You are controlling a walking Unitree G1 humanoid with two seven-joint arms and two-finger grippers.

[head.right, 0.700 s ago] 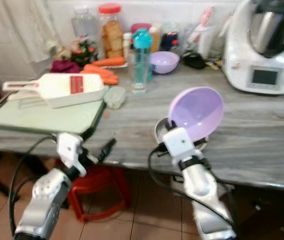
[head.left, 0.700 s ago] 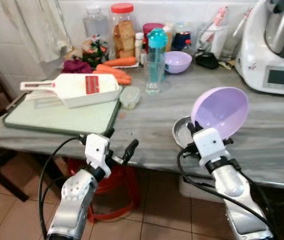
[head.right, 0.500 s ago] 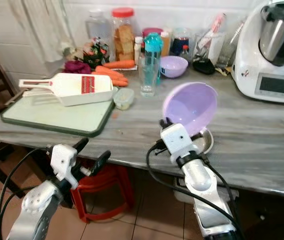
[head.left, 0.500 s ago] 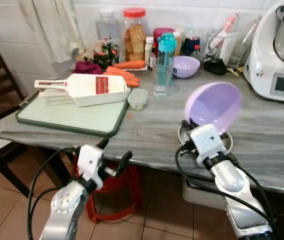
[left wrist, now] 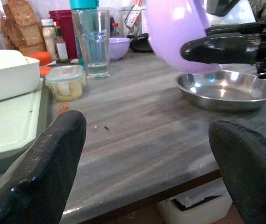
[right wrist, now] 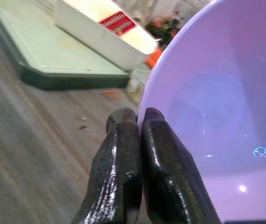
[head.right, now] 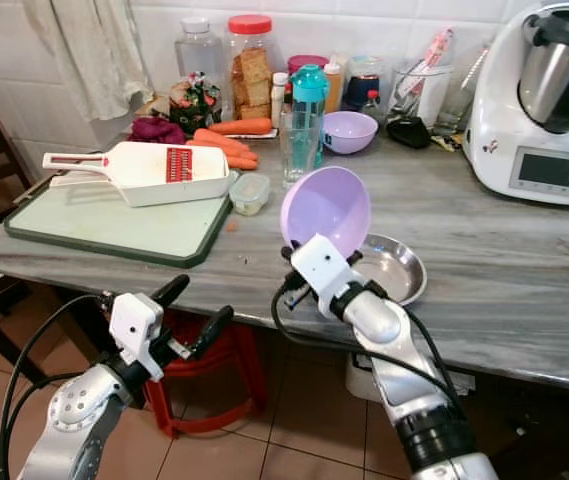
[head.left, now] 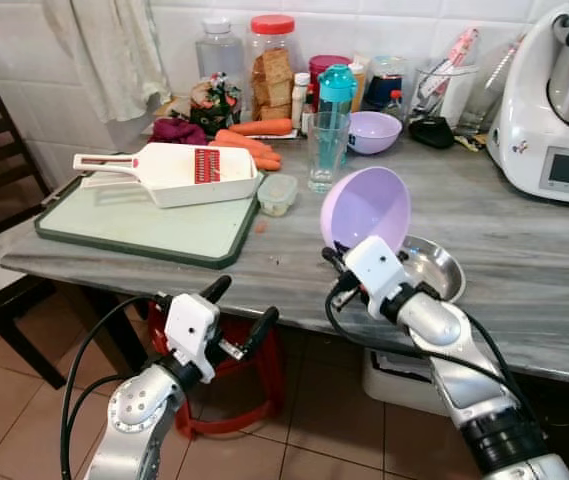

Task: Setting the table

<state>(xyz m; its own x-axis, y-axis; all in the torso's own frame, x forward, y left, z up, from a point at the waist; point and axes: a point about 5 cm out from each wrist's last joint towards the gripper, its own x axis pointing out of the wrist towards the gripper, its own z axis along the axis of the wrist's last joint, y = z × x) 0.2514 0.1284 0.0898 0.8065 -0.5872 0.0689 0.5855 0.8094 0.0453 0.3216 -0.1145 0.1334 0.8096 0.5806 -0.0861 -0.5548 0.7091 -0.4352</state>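
Right gripper (head.left: 336, 262) pinches the purple bowl's (head.left: 366, 209) rim, bowl tipped up above the counter (head.left: 294, 255), steel dish (head.left: 432, 268) at its 3 o'clock. Left gripper (head.left: 239, 308) gapes wide, empty, just in front of the counter edge.

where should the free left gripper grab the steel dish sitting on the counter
Take the steel dish by its thin flared rim at the near edge, one finger over the lip and one under, coming from the counter's front. It is shallow and round, so there is no wall to pinch. The right gripper holds the purple bowl tilted above the dish's left part, so the left gripper, open just in front of the counter edge, should probably approach further right.
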